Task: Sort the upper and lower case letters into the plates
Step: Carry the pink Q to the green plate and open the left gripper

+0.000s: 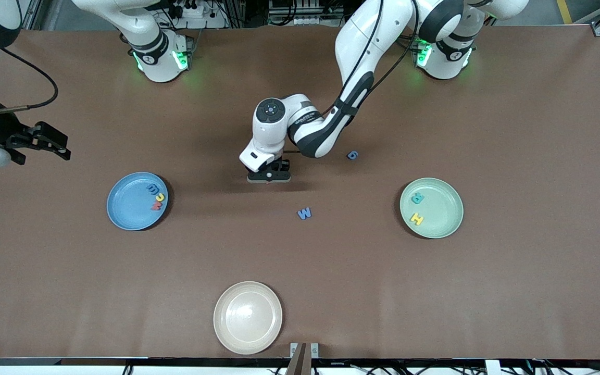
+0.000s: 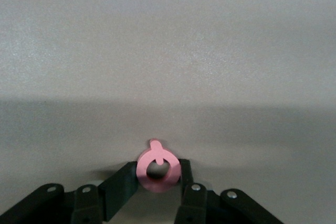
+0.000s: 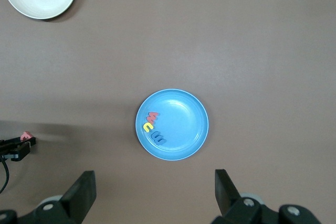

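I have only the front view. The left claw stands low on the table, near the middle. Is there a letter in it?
Observer: Yes. The left wrist view shows the left claw shut on a pink Q, one finger at each side.
Operator: And the right claw, is it open? I cannot tell from here.
Observer: The right wrist view shows the right claw wide open and empty. That arm waits.
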You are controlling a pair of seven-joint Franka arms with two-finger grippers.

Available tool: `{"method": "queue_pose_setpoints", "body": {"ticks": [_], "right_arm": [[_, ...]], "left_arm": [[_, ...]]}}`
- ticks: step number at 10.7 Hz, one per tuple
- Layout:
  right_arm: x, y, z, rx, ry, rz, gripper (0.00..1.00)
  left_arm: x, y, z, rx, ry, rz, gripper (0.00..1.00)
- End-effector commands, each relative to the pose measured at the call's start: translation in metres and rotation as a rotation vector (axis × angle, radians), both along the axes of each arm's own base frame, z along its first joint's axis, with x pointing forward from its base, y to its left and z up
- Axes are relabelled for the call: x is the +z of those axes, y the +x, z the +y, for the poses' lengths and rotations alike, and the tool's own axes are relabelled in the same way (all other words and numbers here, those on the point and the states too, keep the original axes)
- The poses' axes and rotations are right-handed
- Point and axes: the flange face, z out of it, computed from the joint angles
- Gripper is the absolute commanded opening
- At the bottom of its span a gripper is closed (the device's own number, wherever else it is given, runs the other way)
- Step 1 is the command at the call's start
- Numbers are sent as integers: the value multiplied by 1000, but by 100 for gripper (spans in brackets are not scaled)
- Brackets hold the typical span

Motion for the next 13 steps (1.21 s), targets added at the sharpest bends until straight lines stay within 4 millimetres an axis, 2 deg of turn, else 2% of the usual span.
{"method": "queue_pose_setpoints", "body": {"ticks": [1, 6, 8, 10, 11, 13], "right_arm": [[6, -3, -1, 10, -9, -6, 100], [6, -4, 5, 21, -9, -3, 100], [6, -6, 8, 18, -7, 5, 100], [6, -6, 8, 19, -5, 5, 100], [7, -6, 8, 17, -4, 2, 100], [11, -8, 4, 17, 3, -4, 100]], "left_arm": [[-6, 0, 3, -9, 36, 23, 9], [49, 27, 25, 42, 87, 74, 9], [65, 52, 46, 85, 90, 85, 9], [87, 77, 72, 121, 106, 94, 9], [91, 91, 92, 117, 136, 118, 9], [117, 130, 149, 130, 174, 155, 9]]}}
